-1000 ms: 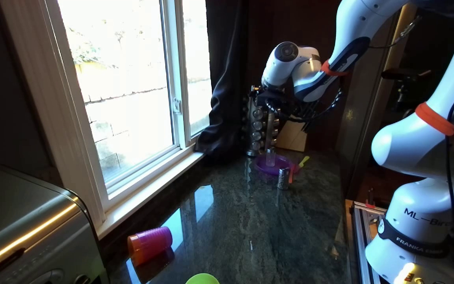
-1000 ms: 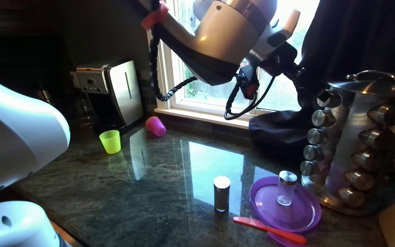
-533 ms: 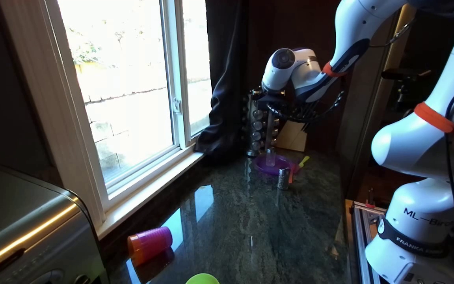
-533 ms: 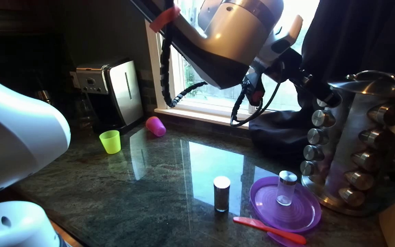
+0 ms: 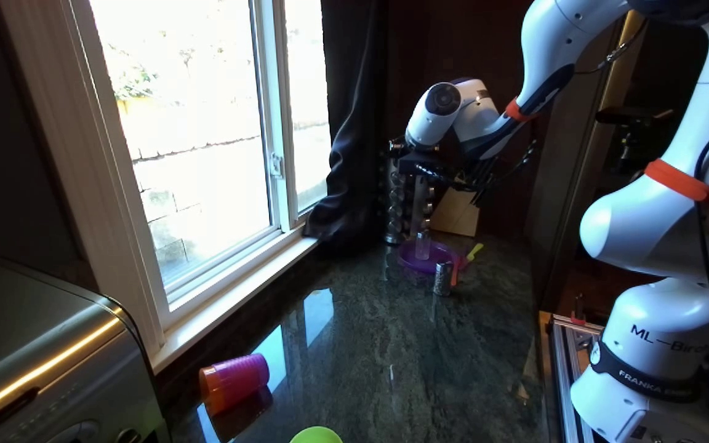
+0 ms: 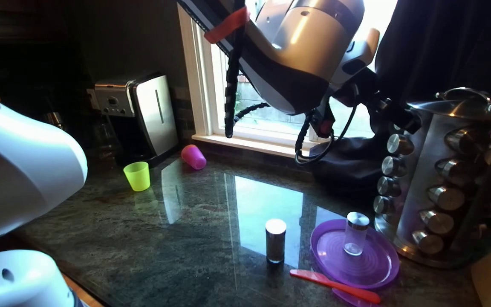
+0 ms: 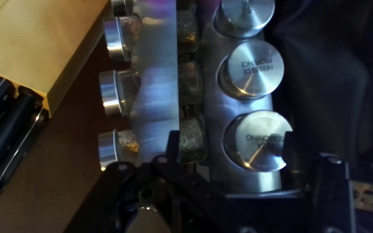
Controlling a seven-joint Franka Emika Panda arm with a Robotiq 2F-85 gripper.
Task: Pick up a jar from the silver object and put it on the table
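Note:
The silver rack [image 6: 416, 192] stands upright and holds columns of small jars with silvery lids; it also shows in an exterior view [image 5: 421, 197]. In the wrist view, my gripper [image 7: 231, 137] is open at one column. A jar [image 7: 262, 139] in the rack shows its round lid between the fingers; the right finger overlaps the lid's edge, and I cannot tell whether they touch. In an exterior view my gripper [image 6: 411, 121] is against the rack's upper left side. A clear glass jar [image 6: 355, 238] with a silvery lid stands on the purple plate. The table [image 6: 186, 238] is dark and glossy.
The purple plate [image 6: 382, 273] lies beside the rack. A filled jar [image 6: 275, 245] and a red knife [image 6: 335, 285] are near it. A yellow-green cup [image 6: 137, 177] and a tipped pink cup [image 6: 194, 157] are farther off. A wooden knife block [image 7: 40, 42] stands beside the rack.
The arm has come down and toward the rack, bringing the gripper to its upper side. The rack has turned a little, and its lids have shifted left in an exterior view.

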